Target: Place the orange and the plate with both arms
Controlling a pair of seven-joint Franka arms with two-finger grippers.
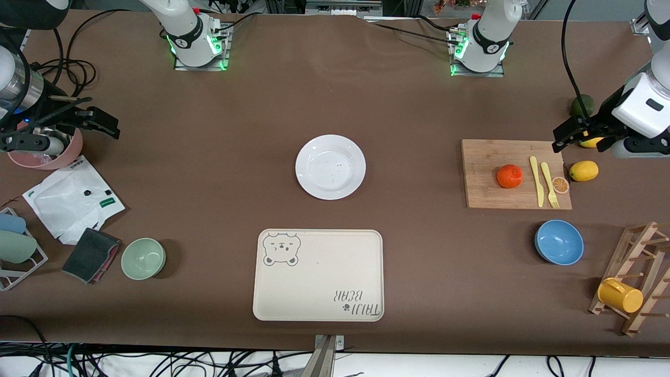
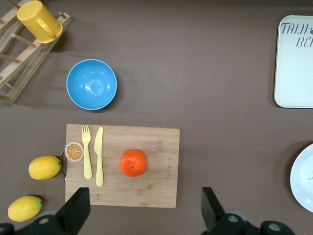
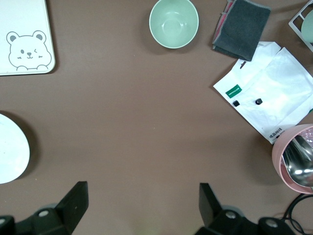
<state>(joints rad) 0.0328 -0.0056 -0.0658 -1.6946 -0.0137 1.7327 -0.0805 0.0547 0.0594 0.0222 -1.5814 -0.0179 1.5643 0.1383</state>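
Note:
The orange [image 1: 509, 176] sits on a wooden cutting board [image 1: 487, 157] toward the left arm's end of the table. In the left wrist view the orange [image 2: 133, 162] lies just ahead of my left gripper [image 2: 145, 205]. That left gripper [image 1: 568, 137] hangs open and empty over the board's corner. The white plate [image 1: 330, 166] rests mid-table, and its rim [image 2: 304, 178] shows in the left wrist view. My right gripper [image 1: 102, 121] is open and empty over bare table near a pink bowl. In the right wrist view the right gripper [image 3: 142, 196] has the plate [image 3: 12, 149] off to one side.
A cream bear tray [image 1: 318, 275] lies nearer the camera than the plate. A yellow knife and fork [image 1: 542, 183], an orange slice [image 1: 560, 185] and a lemon [image 1: 583, 170] flank the orange. Also here: blue bowl [image 1: 559, 242], green bowl [image 1: 143, 258], pink bowl [image 1: 47, 152], white bag [image 1: 73, 199], mug rack [image 1: 633, 283].

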